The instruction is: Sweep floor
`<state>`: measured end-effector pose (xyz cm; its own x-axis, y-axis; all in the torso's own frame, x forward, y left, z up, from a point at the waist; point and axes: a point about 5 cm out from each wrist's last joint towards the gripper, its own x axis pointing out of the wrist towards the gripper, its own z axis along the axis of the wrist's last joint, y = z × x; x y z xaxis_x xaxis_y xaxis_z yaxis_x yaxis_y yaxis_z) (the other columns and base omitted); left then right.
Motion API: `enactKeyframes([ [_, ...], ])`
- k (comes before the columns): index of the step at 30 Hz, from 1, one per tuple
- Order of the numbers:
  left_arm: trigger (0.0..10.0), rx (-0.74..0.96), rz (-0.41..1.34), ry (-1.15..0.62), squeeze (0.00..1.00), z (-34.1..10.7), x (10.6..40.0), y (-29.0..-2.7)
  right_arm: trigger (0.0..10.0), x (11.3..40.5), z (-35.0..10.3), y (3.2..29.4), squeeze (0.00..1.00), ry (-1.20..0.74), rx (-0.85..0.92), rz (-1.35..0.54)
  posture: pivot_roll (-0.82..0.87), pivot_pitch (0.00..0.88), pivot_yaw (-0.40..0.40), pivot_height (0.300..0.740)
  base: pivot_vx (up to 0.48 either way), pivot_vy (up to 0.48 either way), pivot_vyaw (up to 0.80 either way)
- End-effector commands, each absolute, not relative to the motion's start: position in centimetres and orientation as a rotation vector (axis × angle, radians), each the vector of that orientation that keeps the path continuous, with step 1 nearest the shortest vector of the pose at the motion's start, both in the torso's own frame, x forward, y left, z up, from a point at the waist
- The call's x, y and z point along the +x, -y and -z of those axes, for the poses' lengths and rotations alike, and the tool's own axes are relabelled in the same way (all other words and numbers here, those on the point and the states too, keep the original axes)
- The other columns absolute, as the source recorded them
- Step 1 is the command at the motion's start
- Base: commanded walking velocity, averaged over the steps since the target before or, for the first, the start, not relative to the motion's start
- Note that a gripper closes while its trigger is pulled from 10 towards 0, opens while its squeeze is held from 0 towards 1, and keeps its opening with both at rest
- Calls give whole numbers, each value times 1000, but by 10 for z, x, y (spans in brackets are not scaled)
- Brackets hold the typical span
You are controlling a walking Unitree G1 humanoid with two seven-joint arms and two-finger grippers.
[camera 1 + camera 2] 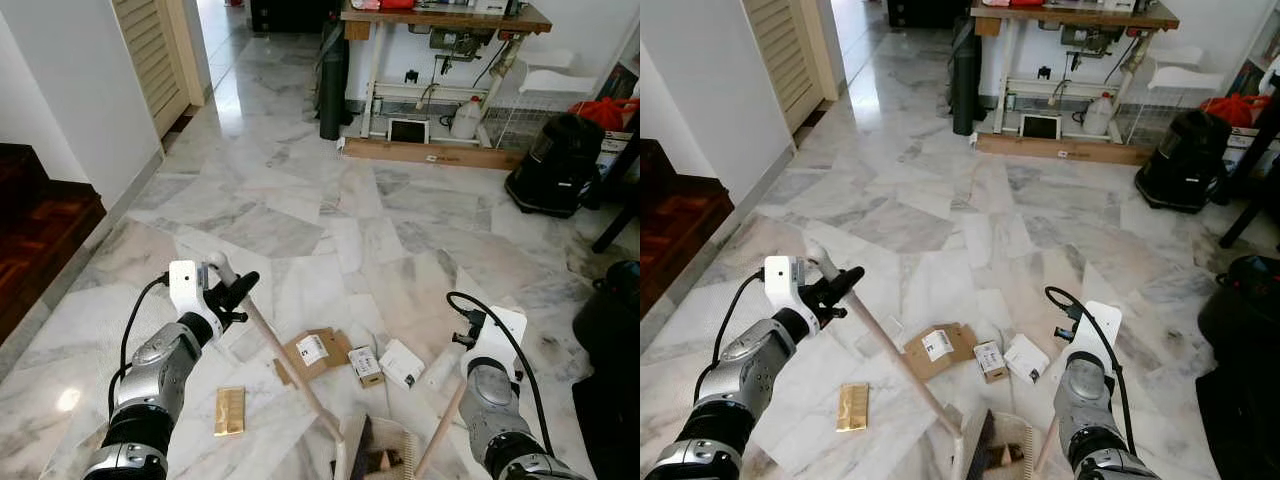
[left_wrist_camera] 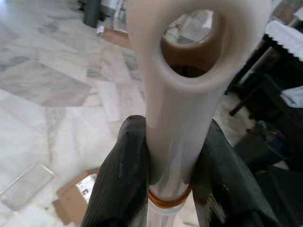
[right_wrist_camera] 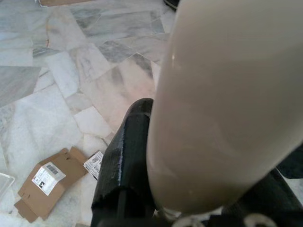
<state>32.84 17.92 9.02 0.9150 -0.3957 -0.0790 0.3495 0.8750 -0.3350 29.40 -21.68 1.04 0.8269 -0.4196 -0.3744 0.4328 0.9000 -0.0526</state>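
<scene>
1. The left claw [image 1: 232, 293] is clamped on the broom handle [image 1: 285, 365], which slants toward five o'clock to the broom head [image 1: 362, 450].
2. The right claw [image 1: 462, 345] grips the dustpan handle [image 1: 440, 428].
3. The flattened cardboard [image 1: 316, 351] and small boxes [image 1: 366, 366] lie just beyond the head, nearer twelve o'clock.

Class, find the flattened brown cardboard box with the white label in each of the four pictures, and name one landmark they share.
Left eye view: cardboard box on the marble floor, low centre.
Right eye view: low centre, just beyond the wooden handle.
Left wrist view: a bottom corner, behind the black fingers.
Right wrist view: a bottom corner.
Shared landmark: the small labelled box lying beside it.
</scene>
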Motion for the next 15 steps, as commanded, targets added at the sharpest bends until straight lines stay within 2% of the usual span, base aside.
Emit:
enactKeyframes([
  [1,10000,-351,412,-93,0,-104,333,-178,10000,291,-6,216,0,-424,46,448,25,0,-20,740,0,0,0],
  [5,10000,-334,368,-36,0,-113,336,-181,10000,292,-6,217,0,-422,47,449,24,0,-22,740,0,0,0],
  [9,10000,-292,250,99,0,-134,340,-193,10000,292,-7,217,0,-411,48,448,22,0,-23,740,0,0,0],
  [15,10000,-93,145,180,0,-142,338,-197,10000,297,-15,217,0,-349,63,438,10,0,-23,740,0,0,0],
])
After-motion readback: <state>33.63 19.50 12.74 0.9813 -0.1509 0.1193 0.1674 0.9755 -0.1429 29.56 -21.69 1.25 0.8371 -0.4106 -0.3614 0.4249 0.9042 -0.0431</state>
